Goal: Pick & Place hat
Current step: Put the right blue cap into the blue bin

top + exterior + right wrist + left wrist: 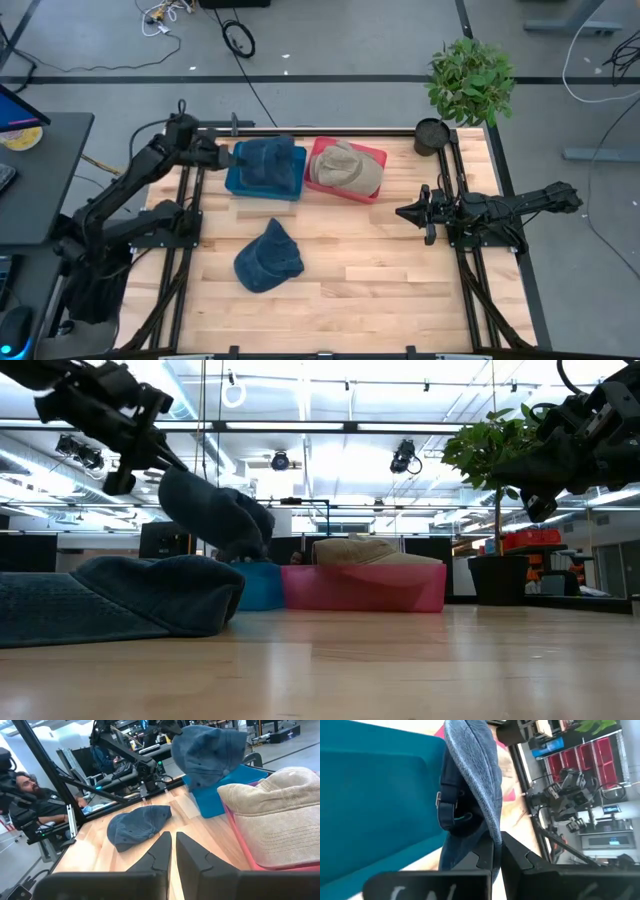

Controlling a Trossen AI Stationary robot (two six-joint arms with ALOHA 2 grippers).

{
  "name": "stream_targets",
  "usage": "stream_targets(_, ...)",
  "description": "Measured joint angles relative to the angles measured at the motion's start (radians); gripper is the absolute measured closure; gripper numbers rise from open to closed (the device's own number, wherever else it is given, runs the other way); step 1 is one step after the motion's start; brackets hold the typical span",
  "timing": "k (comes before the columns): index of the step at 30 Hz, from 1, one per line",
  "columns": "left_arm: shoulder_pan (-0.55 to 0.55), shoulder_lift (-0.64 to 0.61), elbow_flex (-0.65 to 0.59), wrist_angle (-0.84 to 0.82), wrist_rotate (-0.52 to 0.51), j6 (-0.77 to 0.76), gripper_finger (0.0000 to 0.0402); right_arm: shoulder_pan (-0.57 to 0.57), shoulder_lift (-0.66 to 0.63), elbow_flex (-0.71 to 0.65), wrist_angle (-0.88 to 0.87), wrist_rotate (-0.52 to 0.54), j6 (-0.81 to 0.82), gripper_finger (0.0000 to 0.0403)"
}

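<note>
Hanging from the left gripper (pixel 222 156), a blue denim hat (pixel 268 160) droops over a blue bin (pixel 240 184); the jaws are pinched shut on the hat's soft rim, and in the left wrist view the fabric (pixel 470 775) shows a faded, woven grain with a small metal buckle on its back strap, while the bin's smooth plastic wall (pixel 375 805) fills the space just beside the jaws. Seen from the low view, the held hat (pixel 215 510) sags in a rounded fold below the jaws, its lower edge at the bin's rim (pixel 262 588). Touching that bin, on the side away from the left jaws, stands a pink bin (pixel 372 158), also of glossy plastic, with a tan cap (pixel 345 168) of ribbed, corduroy-like cloth lying domed inside it. A second blue denim hat (pixel 268 258) lies crumpled on the pale, planked wooden table (pixel 380 280), well apart from the left jaws and nearer the table's front edge. The right gripper (pixel 405 212) hovers over the table on the far side of the pink bin, its jaws nearly closed with only a thin slit between the dark, angular fingers (pixel 159 851), gripping nothing; ahead of them lie the crumpled hat (pixel 137 825) and the tan cap (pixel 280 815). A leafy potted plant (pixel 470 82) stands at the table's back corner, behind the right jaws.
</note>
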Motion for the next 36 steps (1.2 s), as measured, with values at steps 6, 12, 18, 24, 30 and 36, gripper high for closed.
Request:
stream_targets(6, 0.064, 0.102, 0.0, -0.01, 0.05, 0.101, 0.0389, 0.0, 0.0, 0.0, 0.0, 0.0, 0.0, 0.0372)
stream_targets(12, 0.077, 0.197, 0.0, -0.007, 0.075, 0.144, 0.0389, 0.0, 0.0, 0.0, 0.0, 0.0, 0.0, 0.0372)
stream_targets(18, 0.078, 0.276, 0.0, 0.056, 0.193, 0.132, 0.0389, 0.0, 0.0, 0.0, 0.0, 0.0, 0.0, 0.0372)
stream_targets(24, 0.078, 0.374, 0.001, 0.057, 0.169, 0.157, 0.0389, 0.0, 0.0, 0.0, 0.0, 0.0, 0.0, 0.0372)
stream_targets(30, 0.08, 0.444, 0.002, 0.054, 0.014, 0.168, 0.0384, 0.0, 0.0, 0.0, 0.0, 0.0, 0.0, 0.0372)
stream_targets(36, 0.1, 0.447, 0.002, -0.022, -0.127, 0.196, 0.0345, 0.0, 0.0, 0.0, 0.0, 0.0, 0.0, 0.0372)
